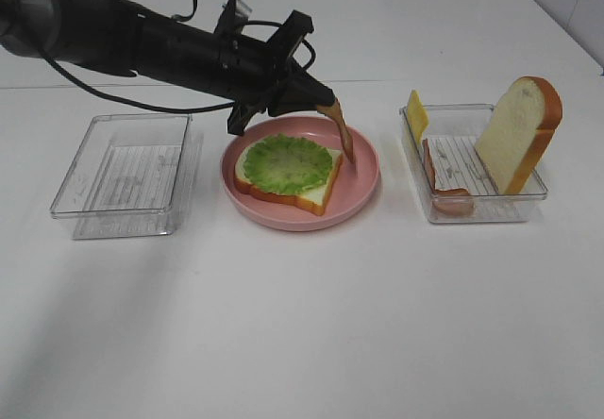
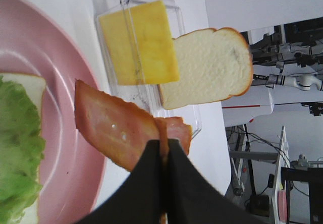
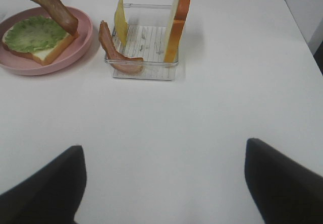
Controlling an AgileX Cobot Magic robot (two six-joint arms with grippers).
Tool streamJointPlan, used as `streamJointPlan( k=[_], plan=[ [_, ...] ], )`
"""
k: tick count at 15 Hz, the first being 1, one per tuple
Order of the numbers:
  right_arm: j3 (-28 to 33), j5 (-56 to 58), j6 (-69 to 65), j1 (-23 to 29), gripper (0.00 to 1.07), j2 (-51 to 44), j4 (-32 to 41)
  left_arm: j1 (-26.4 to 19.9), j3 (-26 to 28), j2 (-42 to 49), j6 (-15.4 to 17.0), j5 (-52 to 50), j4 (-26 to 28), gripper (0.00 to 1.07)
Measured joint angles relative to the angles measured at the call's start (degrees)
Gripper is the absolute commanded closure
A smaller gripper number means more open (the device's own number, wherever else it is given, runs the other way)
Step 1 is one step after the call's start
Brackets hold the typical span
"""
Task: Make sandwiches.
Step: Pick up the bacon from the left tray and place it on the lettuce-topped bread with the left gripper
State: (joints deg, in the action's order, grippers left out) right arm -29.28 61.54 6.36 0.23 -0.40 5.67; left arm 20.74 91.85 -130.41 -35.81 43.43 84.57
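Observation:
A bread slice topped with a green lettuce leaf (image 1: 288, 162) lies on the round pink plate (image 1: 366, 181). My left gripper (image 1: 326, 103) reaches over the plate's right side and is shut on a bacon strip (image 1: 343, 132) that hangs down above the plate. In the left wrist view the fingers (image 2: 151, 183) pinch the bacon (image 2: 113, 128) beside the lettuce (image 2: 17, 148). A clear tray (image 1: 491, 209) on the right holds a yellow cheese slice (image 1: 416, 114), an upright bread slice (image 1: 519, 134) and another bacon strip (image 1: 451, 194). My right gripper (image 3: 164, 183) is open and empty over bare table.
An empty clear tray (image 1: 123, 174) stands left of the plate. The left arm (image 1: 142, 37) stretches across the back left of the table. The white table runs wide in front of the plate and trays.

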Motion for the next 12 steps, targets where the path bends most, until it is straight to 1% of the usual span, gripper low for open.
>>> streamJointPlan(
  k=[1,3,5,6,10,12],
  plan=[
    [0.0,0.0,0.0,0.0,0.27,0.0,0.0,-0.1,0.0,-0.7,-0.1,0.8,-1.5,1.07],
    [0.0,0.0,0.0,0.0,0.27,0.0,0.0,-0.5,0.0,-1.0,-0.2,1.0,-6.4,1.07],
    [0.0,0.0,0.0,0.0,0.27,0.0,0.0,-2.0,0.0,-0.9,-0.2,0.9,-12.5,1.07],
    [0.0,0.0,0.0,0.0,0.27,0.0,0.0,-3.2,0.0,-1.0,-0.1,0.6,-14.2,1.07],
    [0.0,0.0,0.0,0.0,0.27,0.0,0.0,-5.2,0.0,-1.0,-0.1,-0.5,-15.8,1.07],
    [0.0,0.0,0.0,0.0,0.27,0.0,0.0,-5.3,0.0,-1.0,0.8,-1.8,-18.6,1.07]
  ],
)
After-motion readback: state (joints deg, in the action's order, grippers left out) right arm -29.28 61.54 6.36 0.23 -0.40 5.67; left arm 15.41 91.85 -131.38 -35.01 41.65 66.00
